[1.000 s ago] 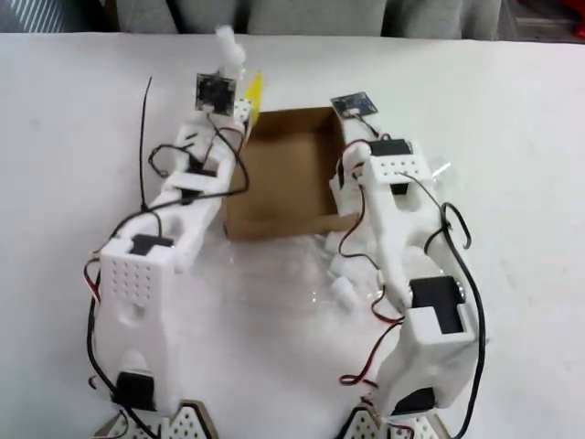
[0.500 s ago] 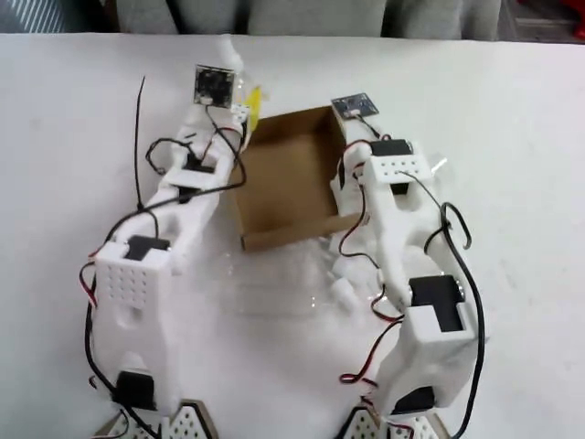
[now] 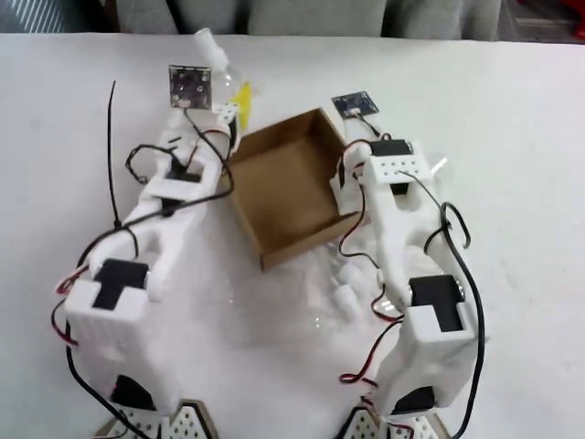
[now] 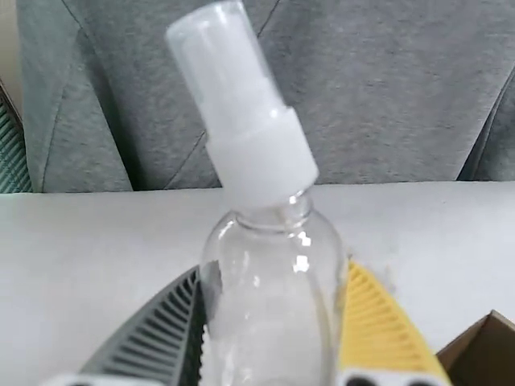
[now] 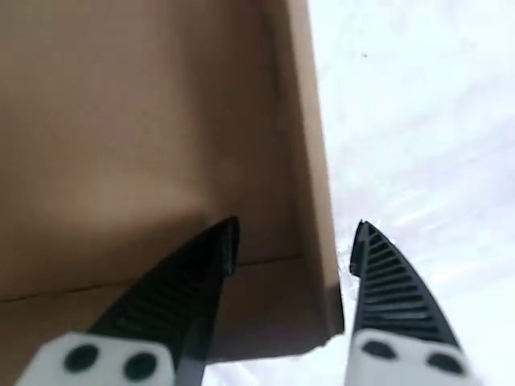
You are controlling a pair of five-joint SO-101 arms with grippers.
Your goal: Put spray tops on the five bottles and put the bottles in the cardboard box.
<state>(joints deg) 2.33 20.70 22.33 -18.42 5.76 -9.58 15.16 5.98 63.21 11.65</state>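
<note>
**Capped bottle held beyond the box; other hand astride the box wall**

The left hand (image 4: 273, 277) is clamped on a clear bottle (image 4: 273, 322), pinched between a grey finger (image 4: 161, 330) and a yellow finger (image 4: 378, 322). The bottle's white spray top (image 4: 241, 112) is on its neck and leans to one side. In the high view this bottle (image 3: 216, 57) sits past the far left corner of the cardboard box (image 3: 288, 187), outside it, near the far edge of the white bench (image 3: 512, 110). Grey upholstery (image 4: 386, 80) rises behind the bench.

The right hand (image 5: 295, 233) is spread apart. One black finger (image 5: 185, 281) is inside the box and the other is outside, with the side wall (image 5: 318, 201) standing between them.

From above, the right arm's wrist and its camera board (image 3: 354, 105) cover that hand, so only the wrist view shows how the fingers straddle the wall. The high view alone shows small white and clear pieces (image 3: 347, 294) lying on the bench between the two arms, just beside the box's near corner. I cannot tell bottles from tops among them. Red and black wires (image 3: 366, 366) loop along both arms.
</note>
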